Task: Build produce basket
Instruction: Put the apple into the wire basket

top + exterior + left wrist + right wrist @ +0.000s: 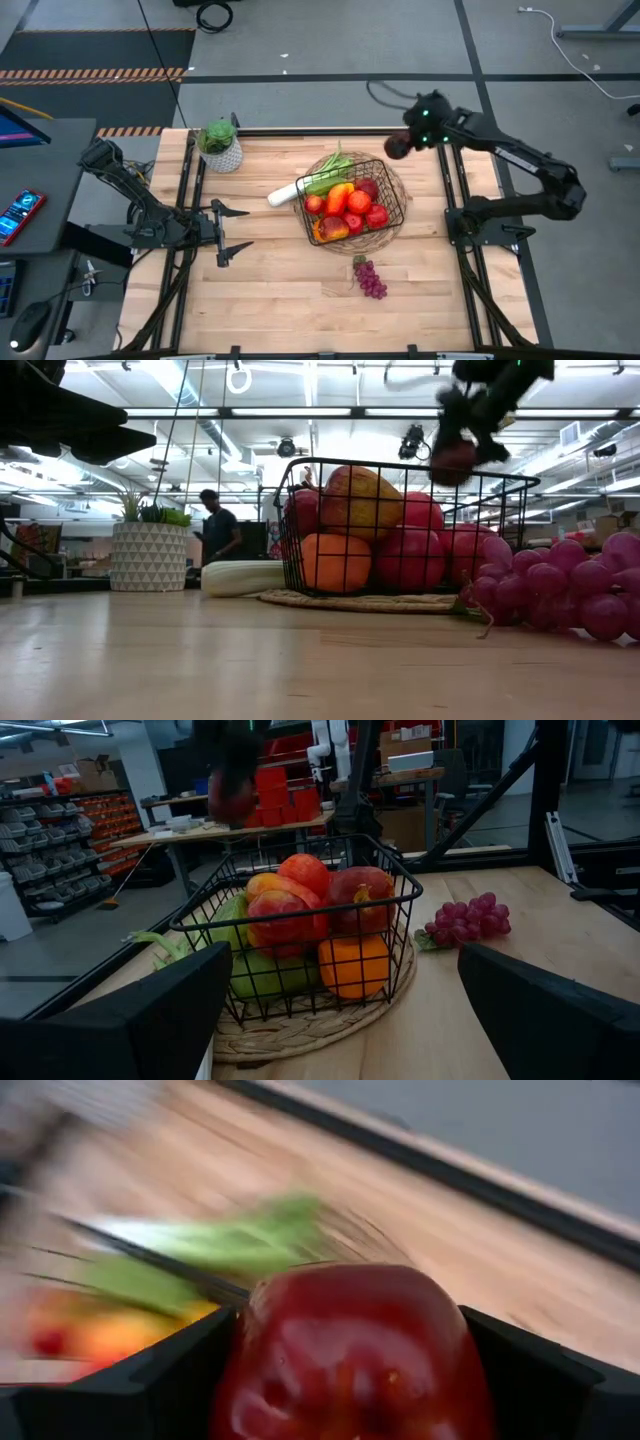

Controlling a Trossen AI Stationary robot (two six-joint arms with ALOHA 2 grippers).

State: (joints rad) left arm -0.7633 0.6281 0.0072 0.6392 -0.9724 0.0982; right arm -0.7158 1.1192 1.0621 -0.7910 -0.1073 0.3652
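Note:
The black wire basket stands on a round woven mat mid-table, filled with red, orange, yellow and green produce; a white-and-green leek lies outside it, along its back left side. Purple grapes lie on the table nearer the front edge. My right gripper is shut on a dark red apple above the table's far edge, right of the basket. My left gripper is open and empty at the table's left. My right gripper pinches the red apple by its two opposite sides between its two fingers. The apple is lifted clear, about level with the basket's rim in the low view.
A white patterned pot with a green plant stands at the far left of the table. A person stands in the room behind. Bare wood lies at the front and left of the table.

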